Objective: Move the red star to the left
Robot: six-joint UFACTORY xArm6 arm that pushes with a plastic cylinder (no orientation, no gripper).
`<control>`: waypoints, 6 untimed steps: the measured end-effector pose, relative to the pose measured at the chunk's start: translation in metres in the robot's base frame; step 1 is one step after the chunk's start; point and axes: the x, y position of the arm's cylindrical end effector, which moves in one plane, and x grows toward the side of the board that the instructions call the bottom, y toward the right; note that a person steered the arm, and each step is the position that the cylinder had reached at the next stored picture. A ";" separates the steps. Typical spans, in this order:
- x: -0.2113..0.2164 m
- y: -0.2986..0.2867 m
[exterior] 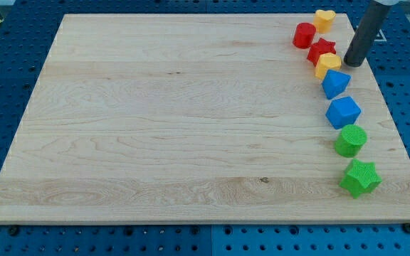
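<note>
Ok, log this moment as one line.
tip right of red star | touching: unclear | star among blocks, board's right edge | not yet moved left

Bright, even overhead light, no glare on the wooden board (176, 114). Shadows short & soft, tucked under the blocks at right of frame. Focus sharp throughout; board edges look straight, only slight softness toward top corners.

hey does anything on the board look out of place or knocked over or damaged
Nothing looks damaged or spilled. All eight blocks crowd the board's right edge in a curving line. The red star is wedged between the red cylinder and a yellow block. My tip sits just right of that yellow block.
</note>
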 end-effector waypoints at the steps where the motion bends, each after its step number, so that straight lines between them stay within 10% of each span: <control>1: 0.000 0.000; 6: -0.015 -0.051</control>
